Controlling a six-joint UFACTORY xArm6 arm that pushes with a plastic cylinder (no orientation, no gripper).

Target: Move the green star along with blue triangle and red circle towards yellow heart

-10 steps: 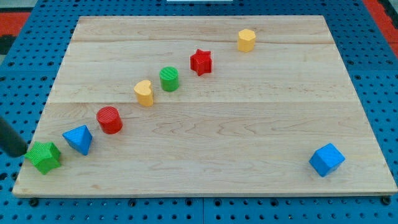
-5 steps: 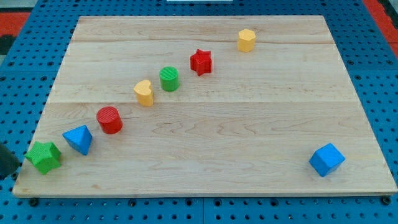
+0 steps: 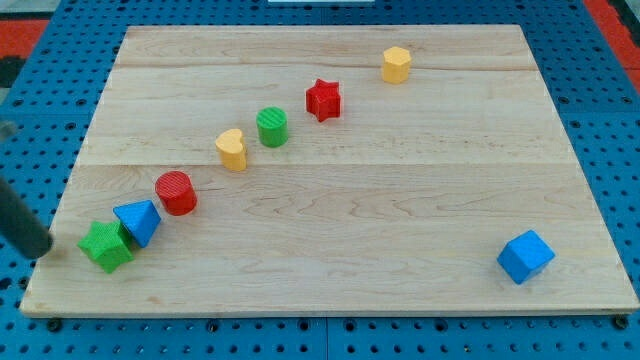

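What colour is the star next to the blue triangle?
Green star, clearest in the camera view.

You have a single camera here, set above the near long edge of the desk point(image 3: 330, 230) and looking down at a slant toward its far edge. The wooden board fills nearly the whole picture, its far edge appearing shorter than the near one, so the lens sits fairly close and well raised. All four corners fall inside the picture, with a narrow border of blue pegboard point(image 3: 610, 150) around them and a strip of red surface point(image 3: 20, 35) at the view's top corners. The rod enters from the view's left edge, my tip point(image 3: 40, 250) just inside it. There is no second view to share any ground with.
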